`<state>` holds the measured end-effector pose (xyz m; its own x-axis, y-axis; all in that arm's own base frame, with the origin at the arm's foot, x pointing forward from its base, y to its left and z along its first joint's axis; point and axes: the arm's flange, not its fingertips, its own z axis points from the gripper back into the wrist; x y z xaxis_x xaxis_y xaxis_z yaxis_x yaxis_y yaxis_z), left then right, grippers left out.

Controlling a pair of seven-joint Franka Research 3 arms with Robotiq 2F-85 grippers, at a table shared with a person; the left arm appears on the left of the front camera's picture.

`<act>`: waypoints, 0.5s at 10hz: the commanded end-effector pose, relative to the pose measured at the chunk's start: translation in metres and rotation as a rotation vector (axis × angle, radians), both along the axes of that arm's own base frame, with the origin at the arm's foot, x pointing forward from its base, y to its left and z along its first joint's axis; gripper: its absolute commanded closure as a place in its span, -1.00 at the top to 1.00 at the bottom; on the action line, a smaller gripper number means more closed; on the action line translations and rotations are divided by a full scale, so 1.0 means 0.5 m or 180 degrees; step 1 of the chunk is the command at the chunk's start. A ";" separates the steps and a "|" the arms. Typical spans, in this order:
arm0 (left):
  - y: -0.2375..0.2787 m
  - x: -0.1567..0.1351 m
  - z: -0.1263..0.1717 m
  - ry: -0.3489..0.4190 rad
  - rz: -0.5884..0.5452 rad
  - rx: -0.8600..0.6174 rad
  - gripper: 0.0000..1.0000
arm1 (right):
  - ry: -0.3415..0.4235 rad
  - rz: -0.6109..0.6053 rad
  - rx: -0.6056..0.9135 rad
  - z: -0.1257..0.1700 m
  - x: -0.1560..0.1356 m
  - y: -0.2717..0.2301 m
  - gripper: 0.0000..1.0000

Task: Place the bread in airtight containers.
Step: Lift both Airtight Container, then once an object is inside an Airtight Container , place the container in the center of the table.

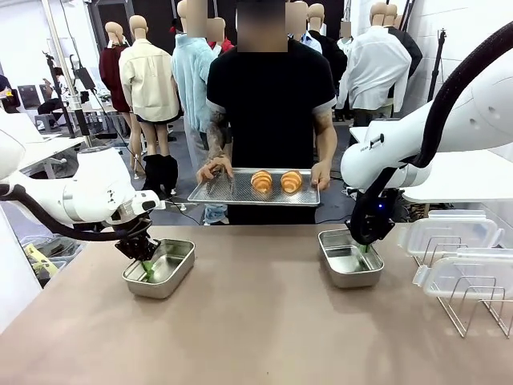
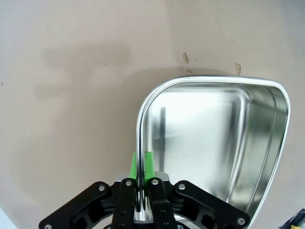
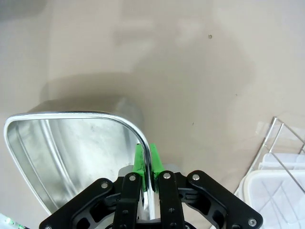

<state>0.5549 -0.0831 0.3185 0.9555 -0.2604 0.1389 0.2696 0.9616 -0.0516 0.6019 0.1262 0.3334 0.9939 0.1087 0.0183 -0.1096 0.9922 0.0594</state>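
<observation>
No bread is in a container yet: the two croissants (image 1: 261, 182) lie on the tray (image 1: 232, 196) that the person holds at the upper middle of the front view. Both tins stand empty and without lids on the tabletop (image 1: 256, 337). The left end effector (image 2: 142, 162) is closed narrowly on the rim of the left tin (image 2: 214, 143), and the right end effector (image 3: 148, 160) pinches the rim of the right tin (image 3: 71, 152) in the same way.
</observation>
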 end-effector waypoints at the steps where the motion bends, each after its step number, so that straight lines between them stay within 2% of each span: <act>1: -0.001 0.004 0.001 -0.0009 -0.0029 0.0024 -1.00 | -0.0046 0.0045 0.0008 0.001 0.000 0.000 -1.00; 5: -0.001 0.004 0.001 -0.0009 -0.0029 0.0024 -1.00 | -0.0046 0.0045 0.0008 0.001 0.000 0.000 -1.00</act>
